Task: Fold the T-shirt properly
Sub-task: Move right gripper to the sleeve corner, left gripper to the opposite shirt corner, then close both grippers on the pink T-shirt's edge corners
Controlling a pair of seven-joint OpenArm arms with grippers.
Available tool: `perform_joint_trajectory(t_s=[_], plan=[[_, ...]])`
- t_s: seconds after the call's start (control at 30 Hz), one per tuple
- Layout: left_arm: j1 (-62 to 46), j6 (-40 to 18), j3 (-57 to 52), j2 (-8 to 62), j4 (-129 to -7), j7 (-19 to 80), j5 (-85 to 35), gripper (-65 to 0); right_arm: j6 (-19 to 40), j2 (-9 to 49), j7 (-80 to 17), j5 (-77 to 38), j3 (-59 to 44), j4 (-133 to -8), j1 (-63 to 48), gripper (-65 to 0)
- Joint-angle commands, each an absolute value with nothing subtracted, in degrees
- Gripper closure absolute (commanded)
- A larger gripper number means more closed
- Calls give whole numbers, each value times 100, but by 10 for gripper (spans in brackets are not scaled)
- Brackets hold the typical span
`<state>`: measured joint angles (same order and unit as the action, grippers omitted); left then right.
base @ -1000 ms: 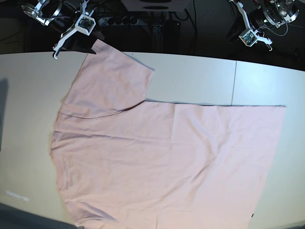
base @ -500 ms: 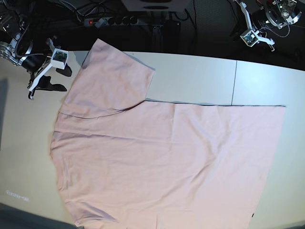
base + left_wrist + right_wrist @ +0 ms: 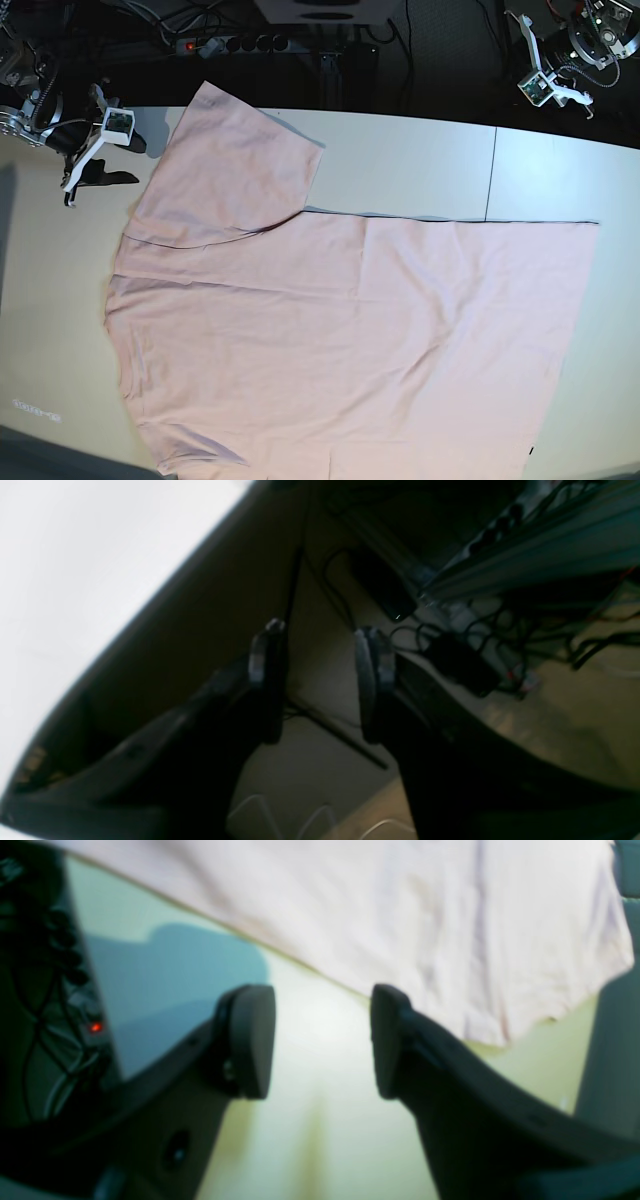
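Pale pink T-shirt (image 3: 340, 330) spread flat on white table (image 3: 420, 160), plain side up, one sleeve (image 3: 235, 165) reaching toward table's far edge, hem toward table's right side. Right gripper (image 3: 85, 175) well above table just beside that sleeve, not touching cloth; jaws apart, nothing between them, bare table in gap. Left gripper (image 3: 317, 675) raised past table's far edge over dark cables; jaws parted, empty

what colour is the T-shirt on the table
Plain pale pink T-shirt, no print showing; clearest in the base view.
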<state>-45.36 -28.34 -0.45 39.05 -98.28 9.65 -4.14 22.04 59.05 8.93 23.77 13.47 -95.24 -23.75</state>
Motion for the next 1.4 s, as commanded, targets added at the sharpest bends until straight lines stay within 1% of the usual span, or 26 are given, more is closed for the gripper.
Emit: perform_joint_trajectory(t_s=[0.0, 0.17, 0.37, 0.43, 0.53, 0.7, 0.83, 1.03, 1.17, 1.27, 1.37], plan=[[-4571, -2665, -84, 4049, -9950, 884, -434, -256, 2536, 6031, 954, 2414, 1450, -9496, -2239, -310], [-4571, -2305, -84, 4390, -10145, 930, -123, -256, 2536, 6029, 945, 2650, 2447, -9242, -1623, -310], [-4554, -2239, -84, 4768, -10228, 930, 8, -256, 2541, 6010, 923, 2724, 3378, -9233, -1100, -310], [-4504, -1968, -84, 4932, -10228, 956, 154, -256, 2554, 5983, 921, 2722, 3568, -9233, -982, -310], [-4372, -1861, -84, 5159, -10228, 1096, 259, -256, 2552, 5981, 917, 2722, 3701, -9233, -904, -310], [-4217, -1863, -82, 5489, -10232, 1179, 246, -256, 2552, 5981, 915, 2720, 3699, -9185, -906, -310], [-3924, -1859, -82, 5559, -10141, 1087, 248, -256, 2552, 5957, 921, 2720, 3699, -9164, -904, -310], [-3223, -1863, -14, 5559, -9231, 620, 217, -256, 2552, 5887, 921, 2700, 3699, -9164, -904, -310], [-2779, -1855, 320, 5555, -8715, 473, 172, -256, 2545, 5885, 926, 2698, 3699, -9164, -891, -310], [-2416, -1481, 770, 5553, -8479, 495, 266, -256, 2545, 5887, 926, 2696, 3699, -9164, -893, -310], [-2001, -1234, 1278, 5540, -8346, 593, 484, -256, 2550, 5887, 923, 2696, 3699, -9164, -893, -310]])
